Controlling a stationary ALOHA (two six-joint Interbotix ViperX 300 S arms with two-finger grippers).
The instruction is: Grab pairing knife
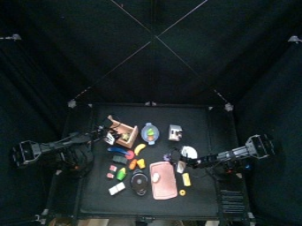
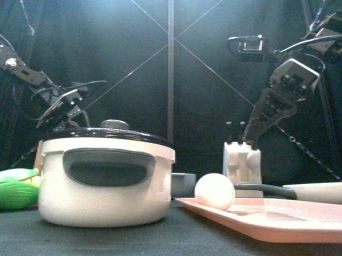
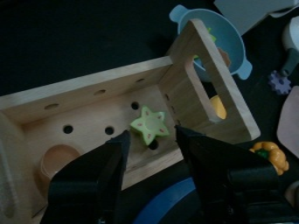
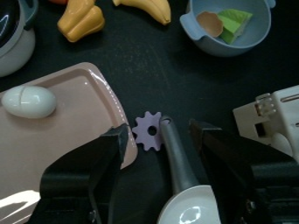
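Closest to the table's front edge stands one white lidded pot (image 2: 107, 175), with one pink tray (image 2: 274, 218) just beside it carrying a single egg (image 2: 214, 189).

A small white pan with a grey handle lies flat on the table between that tray and the one white toy toaster (image 2: 239, 160). One purple gear-shaped piece (image 4: 149, 131) sits at the handle's far tip, touching it or nearly so.

Over the handle hangs the right gripper (image 4: 170, 150), with its jaws spread wide on either side and gripping nothing. To my eye it is lined up along the handle so that it can come down and close across it. The narrow lane between the tray's rim and the toaster leaves little room for error.

Well apart, at the table's left side, the left gripper (image 3: 152, 162) hovers with its jaws parted and empty. It is over one wooden shape-sorting box (image 3: 105, 105) that holds one green star (image 3: 149, 125), and seems to be simply waiting.
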